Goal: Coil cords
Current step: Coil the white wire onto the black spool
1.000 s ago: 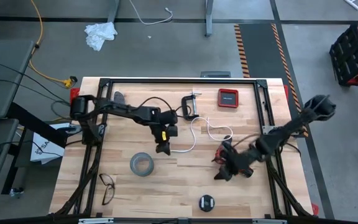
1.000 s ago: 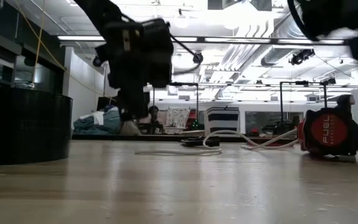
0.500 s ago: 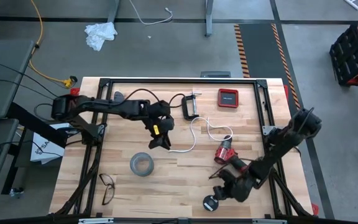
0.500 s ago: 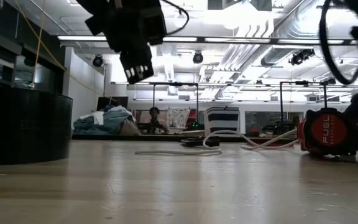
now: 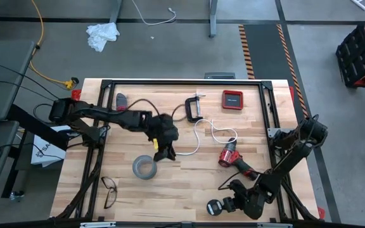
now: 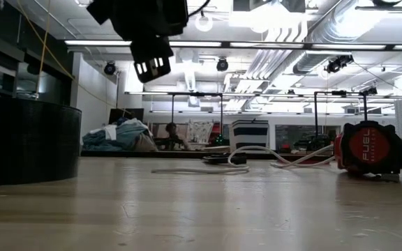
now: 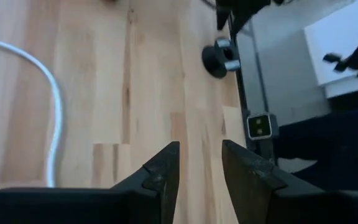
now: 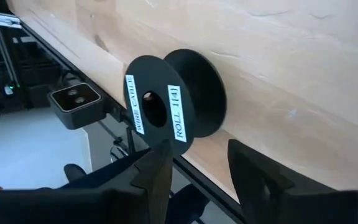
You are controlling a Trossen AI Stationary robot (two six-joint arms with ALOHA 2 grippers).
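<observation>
The thin white cable (image 5: 198, 130) lies slack in loose curves on the table's middle; it also shows in the low view (image 6: 201, 169) and the left wrist view (image 7: 55, 118). A small black spool (image 5: 213, 207) stands on one flange near the table's front edge, apart from the cable. My left gripper (image 5: 164, 152) is open and empty, hovering above the cable's left end (image 5: 173, 154); the low view shows my left gripper (image 6: 151, 67) well above the table. My right gripper (image 8: 204, 165) is open, low at the front edge (image 5: 225, 204), its fingers just short of the spool (image 8: 173, 115).
A grey tape roll (image 5: 144, 168) lies just near-side of my left gripper. A red drill (image 5: 230, 156) lies right of the cable. A black clamp (image 5: 194, 109) and a red box (image 5: 232, 99) sit at the far side. Glasses (image 5: 109, 190) lie at the front left.
My left gripper has risen higher above the tabletop by the cable's left end and stays above that spot. My right gripper has gone from beside the red drill toward the table's near edge and down, ending right next to the black spool. The cable has not moved.
</observation>
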